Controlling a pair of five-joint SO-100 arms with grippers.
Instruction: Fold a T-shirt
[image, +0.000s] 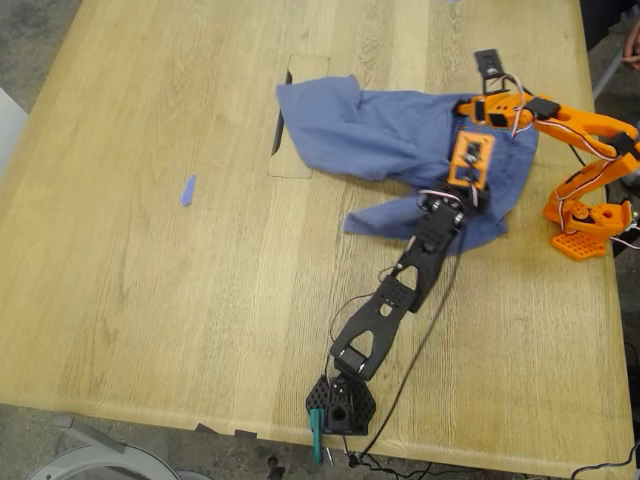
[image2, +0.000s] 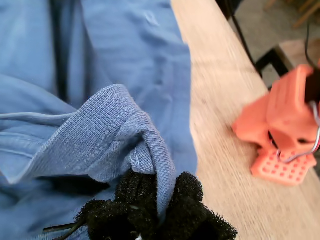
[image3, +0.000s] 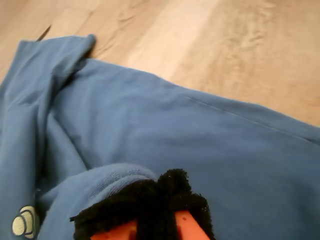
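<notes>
The T-shirt (image: 390, 140) lies crumpled on the wooden table (image: 150, 280), at about two o'clock from the table's middle in the exterior view. Only this view shows both arms meeting over the cloth, and a small blue scrap (image: 188, 190) lying well apart at nine o'clock.

The first wrist view shows what the exterior view hides: my first gripper (image2: 162, 200), with black spongy pads, is closed on the ribbed collar (image2: 115, 135). An orange arm base (image2: 285, 135) stands beside.

In the second wrist view my second gripper (image3: 160, 200) pinches a soft fold of the shirt, and a green-yellow print (image3: 25, 221) appears.
</notes>
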